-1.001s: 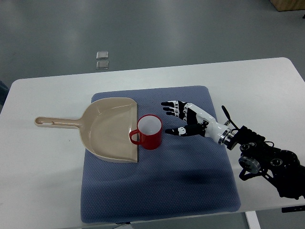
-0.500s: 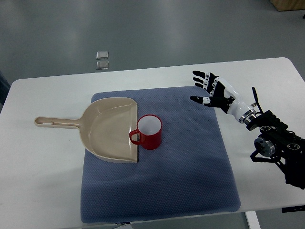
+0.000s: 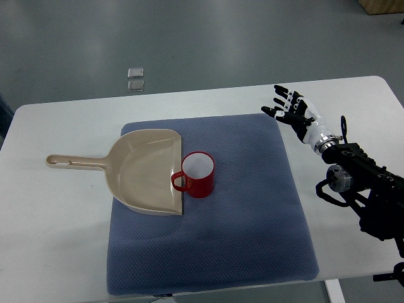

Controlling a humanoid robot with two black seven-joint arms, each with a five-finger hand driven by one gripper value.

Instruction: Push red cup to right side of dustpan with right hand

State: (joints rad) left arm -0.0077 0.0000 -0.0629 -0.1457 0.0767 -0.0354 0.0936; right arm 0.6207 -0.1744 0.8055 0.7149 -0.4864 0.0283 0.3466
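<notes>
Red cup sits at the dustpan's right edge; the push looks done.

The glossy red ceramic cup (image 3: 197, 175) touches the beige plastic dustpan (image 3: 144, 169) on the blue mat (image 3: 252, 214); the right hand (image 3: 291, 108), fingers spread and empty, hovers well apart over the white desk (image 3: 57, 221), likely needing only to retire.

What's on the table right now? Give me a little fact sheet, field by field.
Surface: white table with a blue-grey mat
Red cup: upright on the mat, touching the dustpan's right edge, handle toward the dustpan
Dustpan: beige, handle pointing left
Right hand: open, at the mat's far right corner, apart from the cup
Left hand: not in view
</notes>
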